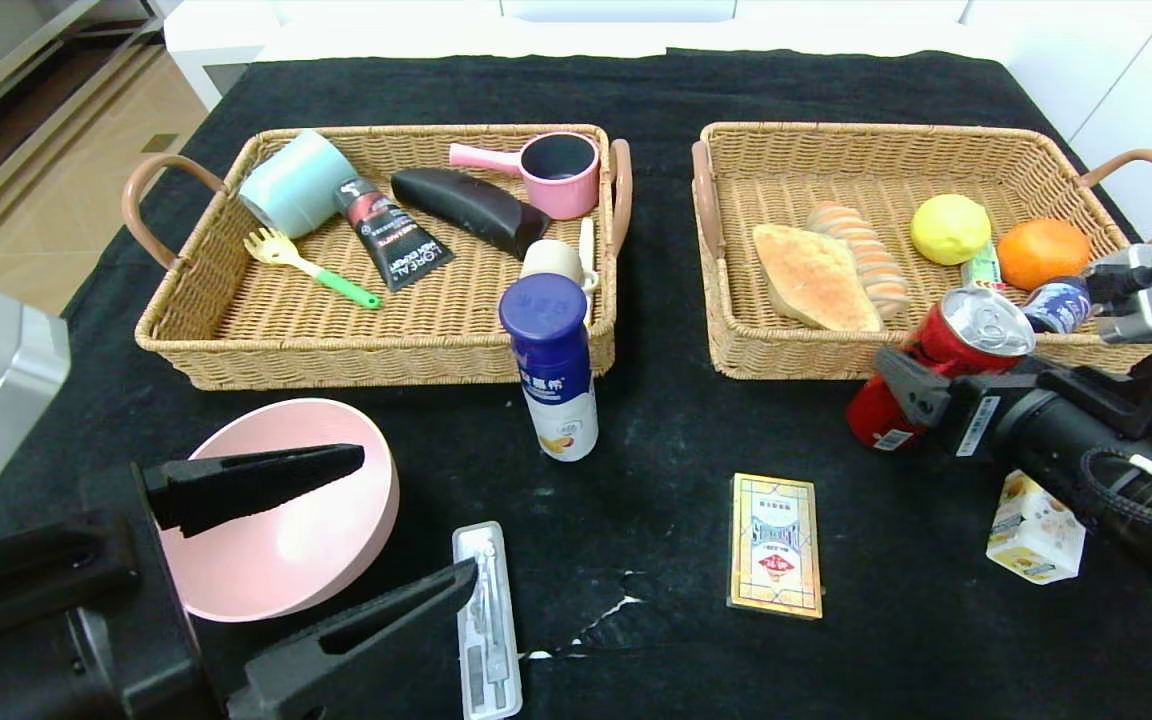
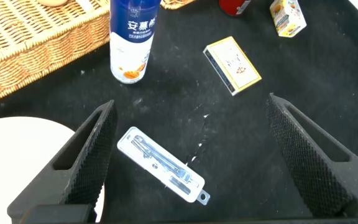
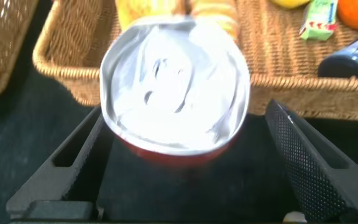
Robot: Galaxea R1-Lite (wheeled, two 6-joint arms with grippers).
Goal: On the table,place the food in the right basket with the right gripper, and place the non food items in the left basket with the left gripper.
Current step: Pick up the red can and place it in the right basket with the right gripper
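Note:
A red can point(image 1: 981, 322) leans in front of the right basket point(image 1: 786, 362), between the fingers of my right gripper point(image 1: 941, 375), which is open. In the right wrist view the can's silver top point(image 3: 176, 93) lies against one finger, with a gap to the other finger point(image 3: 303, 162). My left gripper point(image 1: 416, 515) is open and empty, low at the front left, between the pink bowl point(image 1: 286, 540) and a clear plastic tool case point(image 1: 488, 620). The case point(image 2: 160, 165) lies below the gripper point(image 2: 191, 106) in the left wrist view.
A blue-capped yogurt bottle point(image 1: 551, 365) stands before the left basket point(image 1: 376, 362). A card box point(image 1: 776, 545) and a small yellow carton point(image 1: 1034, 530) lie at the front. The left basket holds a cup, tube, fork and pink pot. The right basket holds bread, lemon and orange.

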